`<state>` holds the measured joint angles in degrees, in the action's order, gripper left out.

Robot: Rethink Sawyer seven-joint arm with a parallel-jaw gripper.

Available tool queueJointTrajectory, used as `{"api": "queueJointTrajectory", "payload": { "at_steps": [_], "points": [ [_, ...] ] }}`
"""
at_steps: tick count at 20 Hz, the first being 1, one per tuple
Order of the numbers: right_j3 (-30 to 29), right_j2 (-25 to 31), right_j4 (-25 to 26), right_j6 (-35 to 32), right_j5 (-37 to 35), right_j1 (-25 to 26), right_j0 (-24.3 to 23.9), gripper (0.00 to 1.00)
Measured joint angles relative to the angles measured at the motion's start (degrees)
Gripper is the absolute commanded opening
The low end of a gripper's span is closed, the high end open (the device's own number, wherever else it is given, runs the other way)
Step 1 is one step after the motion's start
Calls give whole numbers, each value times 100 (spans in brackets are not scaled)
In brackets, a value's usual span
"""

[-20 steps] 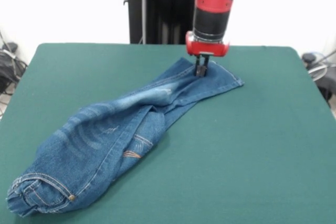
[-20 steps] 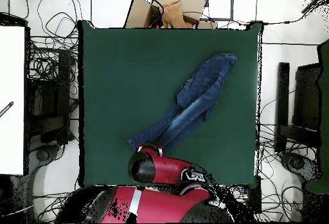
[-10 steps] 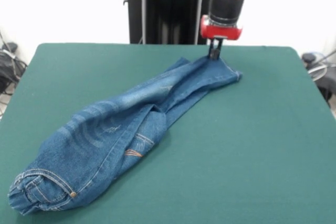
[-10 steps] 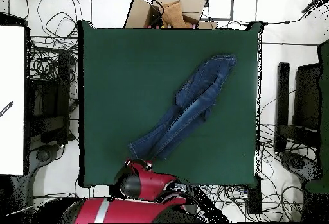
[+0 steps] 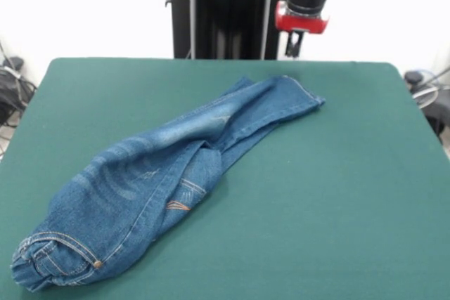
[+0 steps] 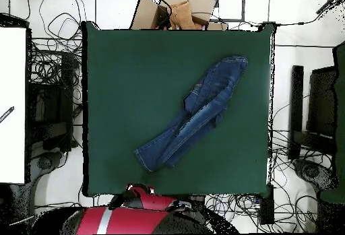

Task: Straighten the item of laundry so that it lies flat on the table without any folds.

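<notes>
Jeans (image 5: 169, 173) lie diagonally across the green table (image 5: 337, 201), stretched long but not flat: the two legs overlap along most of their length, one folded partly under the other, with a thick crease running down the middle. Waistband end, with its brass button (image 5: 95, 263), is bunched at the corner farthest from the fingers; the leg cuffs (image 5: 299, 100) lie closest, just below and ahead of them.

Gripper (image 5: 293, 42) hangs clear above the table's edge, over the cuff end, touching nothing. Fingers show as a narrow dark pair beneath the red collar, close together and empty as far as can be judged; whether they are fully closed I cannot tell. Overhead view shows only the arm's red bulk (image 6: 135, 202) beyond the table edge, cuffs near it.

Judgement: the long diagonal lie suits a pull by the cuffs, which would account for the gripper standing over that end. The garment is drawn out, yet the task is only partly done, since the legs need parting sideways and the waistband needs spreading. A next grasp on one leg's edge, dragged away from the other, seems called for.
</notes>
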<state>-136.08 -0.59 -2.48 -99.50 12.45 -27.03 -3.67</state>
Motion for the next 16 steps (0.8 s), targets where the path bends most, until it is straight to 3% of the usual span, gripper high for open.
{"api": "queueJointTrajectory", "payload": {
  "at_steps": [7,16],
  "points": [
    [-129,35,-2,-4,-5,-156,-347,0],
    [-81,35,1,-4,-293,-722,-587,0]
  ]
}}
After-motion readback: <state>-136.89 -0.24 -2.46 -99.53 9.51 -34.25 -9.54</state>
